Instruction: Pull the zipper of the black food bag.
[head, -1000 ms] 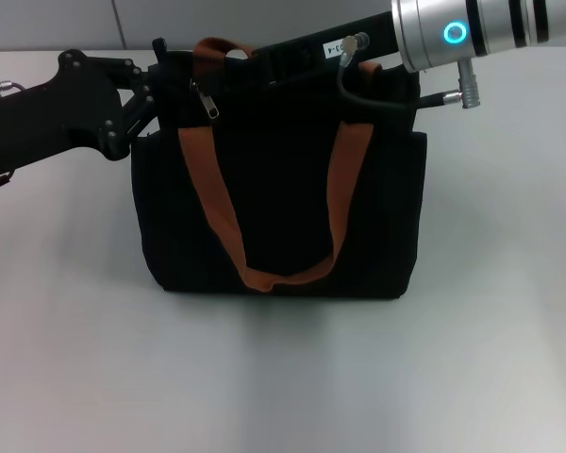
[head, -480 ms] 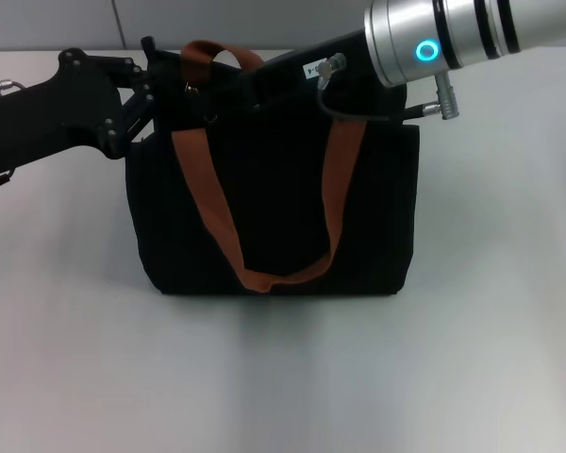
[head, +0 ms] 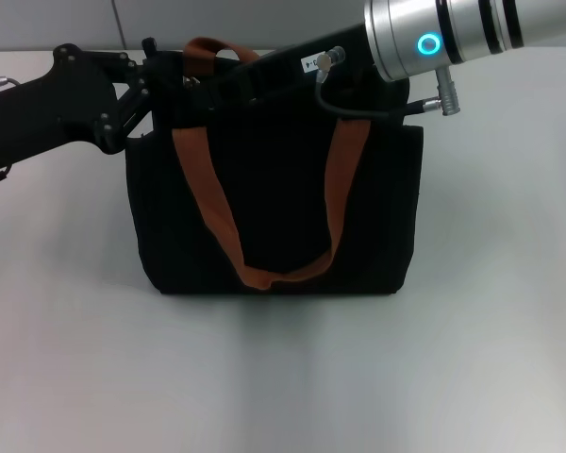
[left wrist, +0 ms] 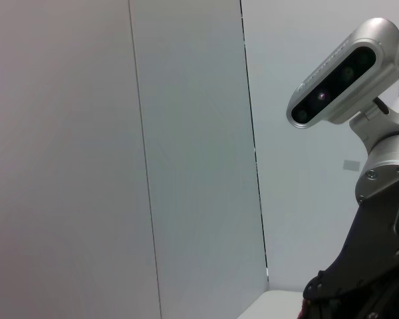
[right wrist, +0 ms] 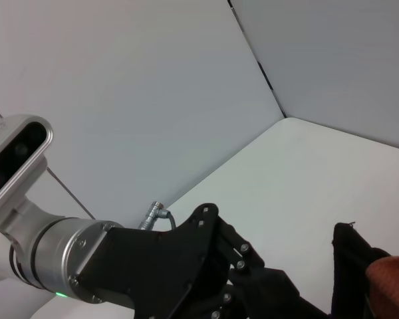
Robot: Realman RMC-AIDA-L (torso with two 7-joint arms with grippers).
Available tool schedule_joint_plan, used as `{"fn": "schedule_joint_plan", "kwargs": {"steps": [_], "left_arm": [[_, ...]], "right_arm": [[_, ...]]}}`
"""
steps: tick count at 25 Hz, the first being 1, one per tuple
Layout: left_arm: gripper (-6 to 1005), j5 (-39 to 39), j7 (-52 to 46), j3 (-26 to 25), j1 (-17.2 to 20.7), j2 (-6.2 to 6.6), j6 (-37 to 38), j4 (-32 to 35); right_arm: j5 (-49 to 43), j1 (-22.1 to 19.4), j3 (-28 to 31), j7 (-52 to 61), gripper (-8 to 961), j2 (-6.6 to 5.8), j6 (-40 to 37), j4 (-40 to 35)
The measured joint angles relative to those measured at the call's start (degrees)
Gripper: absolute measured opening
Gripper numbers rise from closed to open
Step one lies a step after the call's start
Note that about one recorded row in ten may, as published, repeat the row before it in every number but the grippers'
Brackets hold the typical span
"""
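The right gripper (head: 222, 85) comes in from the far right, its black body laid along the top edge of the black food bag (head: 274, 217) and its tip buried near the bag's far-left top corner. How far its fingers are parted, or whether they have anything, cannot be told: black on black, and the strap covers the spot. The zipper's pull is only faintly visible here.

The table (head: 283, 377) is the biggest thing in play, pale grey and spreading under everything. On it, toward the far side and roughly central, stands the bag, upright and boxy. Two orange-brown straps (head: 330, 208) run down its near face and meet in a loop low on the front, with a second loop arching over the top left.

The right arm's silver wrist (head: 453, 33) glows with a blue ring at far right, above the bag's right corner. The left gripper (head: 146, 80) reaches in from the left and presses against the bag's top-left corner, just beside the right gripper's tip; its fingers' state cannot be made out either. In the right wrist view, the left gripper's black linkage fills the lower part.
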Motion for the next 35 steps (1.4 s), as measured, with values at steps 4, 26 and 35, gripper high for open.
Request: {"fn": "schedule_joint_plan", "kwargs": {"steps": [4,26,35], "left_arm": [[62,0.00,0.00,0.00,0.07,0.00,0.05,-0.02],[79,0.47,0.68,0.09,0.81,0.11,-0.14,0.03],[86,0.51,0.70,0.03,0.81,-0.01,0.08,0.17]], "right_arm": [[-0.08,-0.02,-0.11,0.39,52,-0.03,0.19,-0.02],[-0.34,-0.24,0.89,2.16,18,-0.35,-1.77,-0.66],[-1.09,0.04,0.89,2.37,17,-0.35,-1.33,-0.46]]}}
